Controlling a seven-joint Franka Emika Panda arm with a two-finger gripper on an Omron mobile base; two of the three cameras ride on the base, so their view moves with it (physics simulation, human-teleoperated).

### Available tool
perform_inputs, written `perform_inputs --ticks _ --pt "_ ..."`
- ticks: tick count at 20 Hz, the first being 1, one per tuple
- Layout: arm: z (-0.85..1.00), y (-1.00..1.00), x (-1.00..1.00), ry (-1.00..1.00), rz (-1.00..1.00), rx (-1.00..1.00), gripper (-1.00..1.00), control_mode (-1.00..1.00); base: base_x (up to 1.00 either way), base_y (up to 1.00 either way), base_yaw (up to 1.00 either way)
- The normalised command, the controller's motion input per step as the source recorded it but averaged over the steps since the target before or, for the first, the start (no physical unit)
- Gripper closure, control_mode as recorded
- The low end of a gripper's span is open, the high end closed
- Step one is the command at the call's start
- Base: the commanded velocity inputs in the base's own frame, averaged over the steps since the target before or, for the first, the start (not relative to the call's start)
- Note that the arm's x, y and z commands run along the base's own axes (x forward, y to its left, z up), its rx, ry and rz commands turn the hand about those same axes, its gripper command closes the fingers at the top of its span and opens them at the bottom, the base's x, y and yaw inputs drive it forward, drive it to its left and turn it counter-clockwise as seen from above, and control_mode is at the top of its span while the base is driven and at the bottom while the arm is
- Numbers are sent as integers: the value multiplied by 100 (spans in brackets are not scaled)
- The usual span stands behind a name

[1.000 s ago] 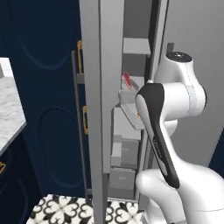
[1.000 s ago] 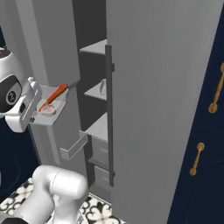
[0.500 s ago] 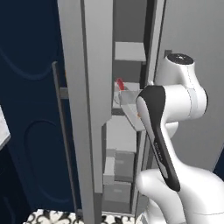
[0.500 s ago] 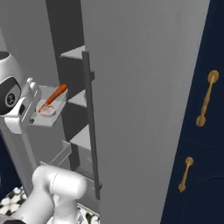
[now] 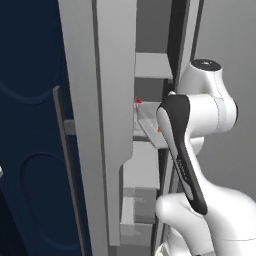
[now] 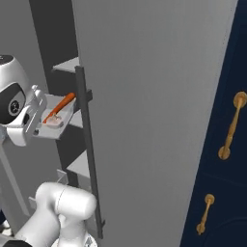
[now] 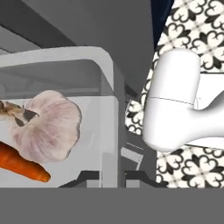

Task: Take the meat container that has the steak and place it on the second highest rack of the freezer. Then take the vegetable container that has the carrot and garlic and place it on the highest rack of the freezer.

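Note:
The vegetable container (image 6: 57, 124) hangs in the air beside the open freezer, with my gripper (image 6: 37, 126) shut on its near wall. The carrot (image 6: 60, 107) lies slantwise in it, and the garlic (image 7: 48, 124) rests against the carrot (image 7: 19, 164). In the hand view my gripper (image 7: 113, 178) pinches the clear tray wall (image 7: 108, 118) between its tips. From the left base view the container (image 5: 149, 121) peeks out behind my forearm, level with a freezer shelf (image 5: 150, 65). The freezer door (image 6: 154, 96) stands open. The meat container and the steak are mostly hidden.
The freezer door's edge (image 5: 100, 125) with its long bar handle (image 6: 89, 144) stands close beside the arm. Pale shelves (image 6: 79, 164) and lower drawers (image 5: 137, 200) sit inside. Navy cabinets with gold handles (image 6: 231, 125) flank the freezer. Patterned floor tile (image 7: 192, 26) lies below.
Both base views have shifted, so the base has driven and the freezer door looms larger. The container stays held at the same height in my gripper.

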Motion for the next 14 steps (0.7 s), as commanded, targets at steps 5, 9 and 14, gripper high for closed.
perform_inputs --ticks 5,9,14 --pt "0 0 0 0 0 0 100 100 27 38 -8" --pt "0 0 0 0 0 0 100 100 10 3 0" --pt "0 0 0 0 0 0 100 100 0 0 0"
